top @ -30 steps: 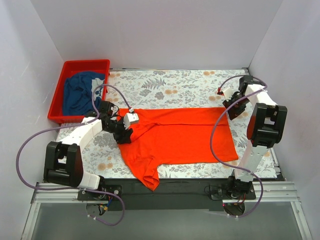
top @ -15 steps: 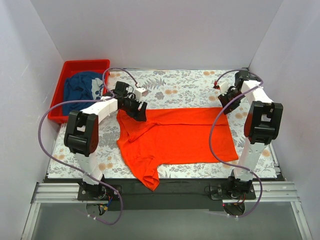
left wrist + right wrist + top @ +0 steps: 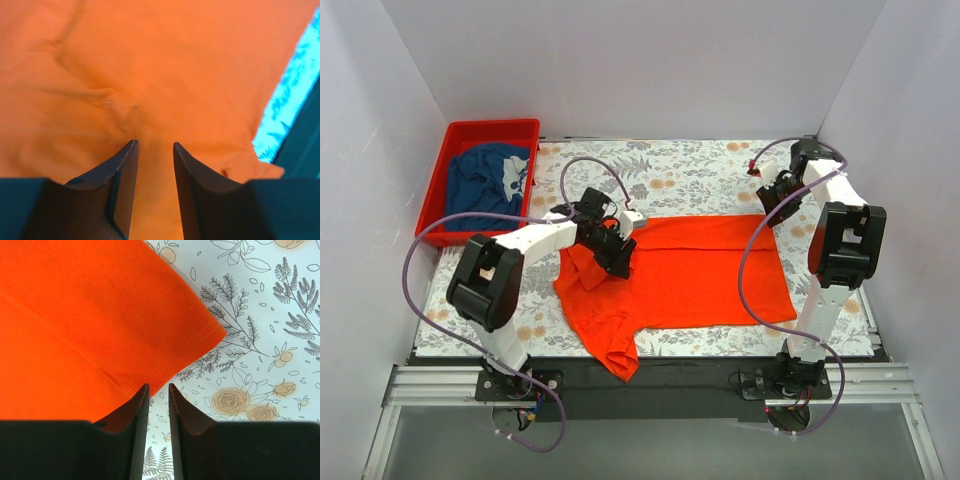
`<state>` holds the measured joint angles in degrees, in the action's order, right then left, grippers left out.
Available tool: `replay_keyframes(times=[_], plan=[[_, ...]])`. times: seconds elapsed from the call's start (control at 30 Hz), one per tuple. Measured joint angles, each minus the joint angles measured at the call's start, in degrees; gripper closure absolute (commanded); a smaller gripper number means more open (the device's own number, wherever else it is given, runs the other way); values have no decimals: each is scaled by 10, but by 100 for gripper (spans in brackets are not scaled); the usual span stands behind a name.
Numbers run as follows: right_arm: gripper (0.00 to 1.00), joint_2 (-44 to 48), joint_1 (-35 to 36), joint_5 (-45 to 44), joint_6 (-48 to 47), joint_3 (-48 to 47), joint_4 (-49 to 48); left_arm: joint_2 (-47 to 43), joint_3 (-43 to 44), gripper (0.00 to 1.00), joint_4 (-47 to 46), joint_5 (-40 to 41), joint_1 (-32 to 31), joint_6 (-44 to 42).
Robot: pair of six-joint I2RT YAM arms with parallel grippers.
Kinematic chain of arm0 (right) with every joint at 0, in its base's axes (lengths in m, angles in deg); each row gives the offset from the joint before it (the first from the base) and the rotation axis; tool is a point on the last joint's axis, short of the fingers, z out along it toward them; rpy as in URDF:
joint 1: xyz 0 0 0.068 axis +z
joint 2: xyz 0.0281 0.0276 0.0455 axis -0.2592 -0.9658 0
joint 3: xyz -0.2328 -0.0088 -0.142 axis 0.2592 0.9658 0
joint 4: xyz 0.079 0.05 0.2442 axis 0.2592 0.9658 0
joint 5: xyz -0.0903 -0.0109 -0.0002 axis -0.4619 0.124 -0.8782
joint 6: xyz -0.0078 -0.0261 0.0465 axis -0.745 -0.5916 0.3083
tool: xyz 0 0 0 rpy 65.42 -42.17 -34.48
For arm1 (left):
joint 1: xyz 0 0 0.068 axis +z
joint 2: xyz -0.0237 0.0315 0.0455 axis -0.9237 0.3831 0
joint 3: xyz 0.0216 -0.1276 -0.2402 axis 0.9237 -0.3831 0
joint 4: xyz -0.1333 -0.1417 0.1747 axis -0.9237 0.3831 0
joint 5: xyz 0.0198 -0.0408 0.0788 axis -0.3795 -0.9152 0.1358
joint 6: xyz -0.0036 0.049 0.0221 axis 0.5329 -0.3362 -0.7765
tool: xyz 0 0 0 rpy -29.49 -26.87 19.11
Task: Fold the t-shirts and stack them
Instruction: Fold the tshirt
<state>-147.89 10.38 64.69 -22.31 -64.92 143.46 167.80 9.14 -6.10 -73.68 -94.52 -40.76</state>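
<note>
The orange-red t-shirt (image 3: 700, 270) lies spread across the flowered table cover, with one sleeve bunched near the front edge. My left gripper (image 3: 618, 258) hovers low over the shirt's upper left part. Its jaws stand open, and mostly orange cloth (image 3: 150, 75) shows beyond my left gripper (image 3: 155, 145). My right gripper (image 3: 773, 203) is at the shirt's back right corner. In the wrist view my right gripper (image 3: 158, 385) is narrowly open with nothing in it, just off the stitched hem of the shirt (image 3: 75, 315). The dark blue t-shirt (image 3: 480, 185) lies crumpled in the bin.
The red plastic bin (image 3: 490, 126) stands at the back left corner of the table. White walls close in the left, back and right sides. The flowered cover (image 3: 680, 170) shows behind the orange shirt. Purple cables loop off both arms.
My left arm swung from the shirt's left edge round the back and now sits over its upper left part; its jaws narrowed and are now opening again. The right gripper shifted slightly back.
</note>
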Motion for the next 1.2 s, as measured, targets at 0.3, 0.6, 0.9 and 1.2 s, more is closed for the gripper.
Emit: replay_keyframes(times=[0.3,0.6,0.9,1.2], plan=[[72,-12,6,4,14,-26,1,-64,11,48,6,41,40,-5],[73,-67,33,-5,46,-80,-10,95,228,45,8,143,174,23],[73,-108,43,-30,68,-99,-36,176,238,47,25,238,172,-4],[74,-123,45,-72,73,-82,-72,160,192,64,10,273,172,-34]])
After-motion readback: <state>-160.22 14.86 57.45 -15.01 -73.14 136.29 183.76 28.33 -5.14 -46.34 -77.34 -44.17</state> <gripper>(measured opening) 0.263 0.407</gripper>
